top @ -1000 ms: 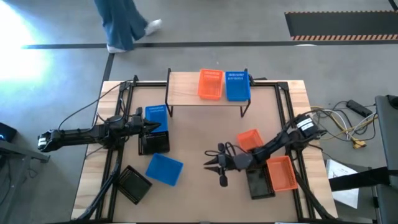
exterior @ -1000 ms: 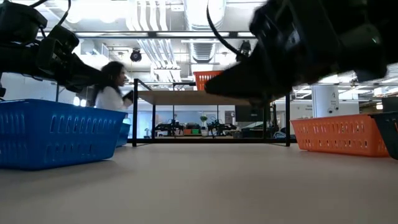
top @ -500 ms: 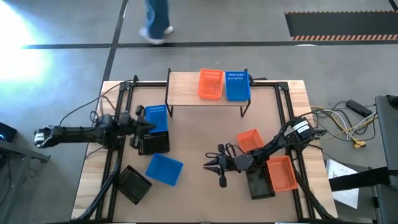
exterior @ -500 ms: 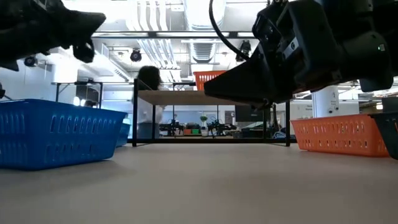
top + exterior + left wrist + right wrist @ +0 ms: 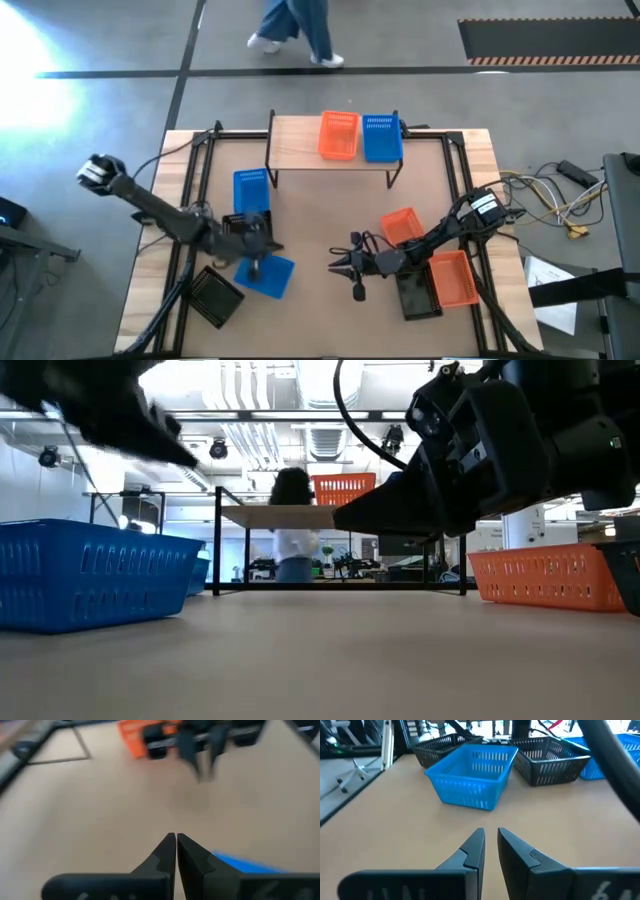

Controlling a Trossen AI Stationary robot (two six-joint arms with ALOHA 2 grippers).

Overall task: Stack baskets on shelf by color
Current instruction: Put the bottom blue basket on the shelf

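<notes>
Risk: we see left pincer (image 5: 262,262) closed, empty, over blue basket (image 5: 266,273); right pincer (image 5: 343,264) slightly parted, empty; arms could collide mid-desk.

A person (image 5: 296,25) in blue trousers and white shoes is seen on the grey floor beyond the table's far edge, near a dark line (image 5: 400,71) marked across it. A striped black mat (image 5: 548,40) is laid at far right. Cables (image 5: 560,205) and a sheet of paper (image 5: 548,285) are spread to the right of the wooden table (image 5: 310,215). Ceiling pipes (image 5: 245,410) are lit in the room behind.
</notes>
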